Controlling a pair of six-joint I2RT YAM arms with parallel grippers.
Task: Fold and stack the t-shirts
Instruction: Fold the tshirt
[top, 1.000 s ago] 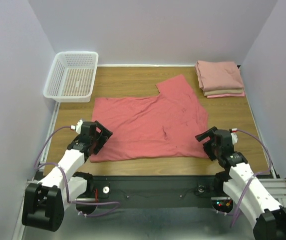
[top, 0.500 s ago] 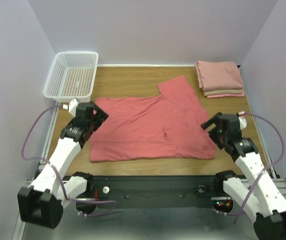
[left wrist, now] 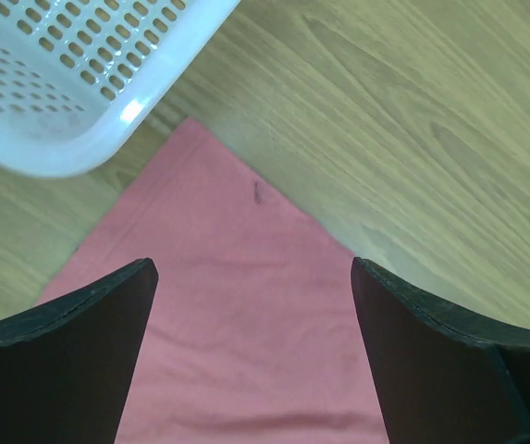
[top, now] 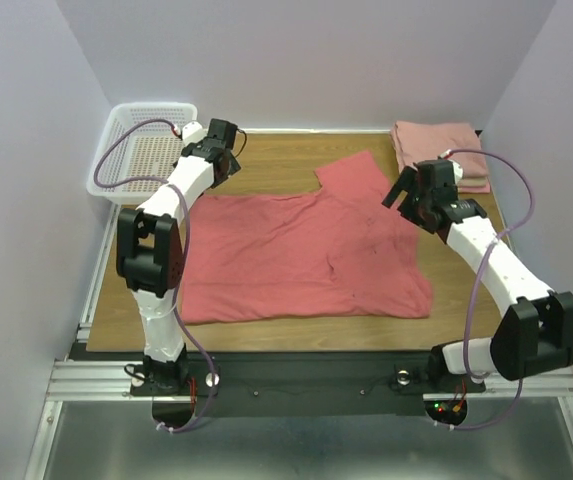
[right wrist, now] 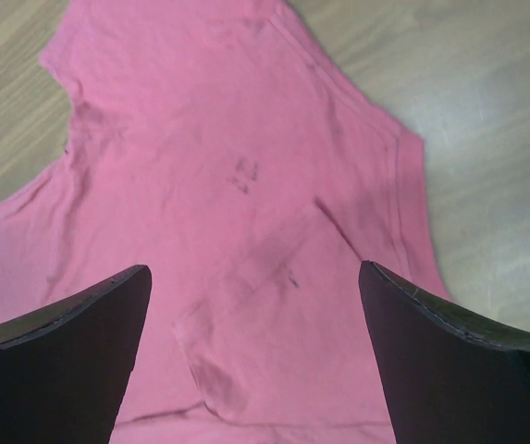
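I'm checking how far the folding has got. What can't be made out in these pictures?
- Stack, top view: the right gripper covers its near edge, so the shirt count is unclear.
- Red shirt, right wrist view: cut off by the left and bottom edges; its dark marks are too small to identify.
- Basket, left wrist view: mostly outside the frame's top-left.

Left gripper (top: 222, 150) now far out from base: shirt (top: 306, 250) corner beneath, basket (top: 116, 188) just left. Right gripper (top: 412, 192) also out: sleeve beneath, stack (top: 456, 140) just beyond.
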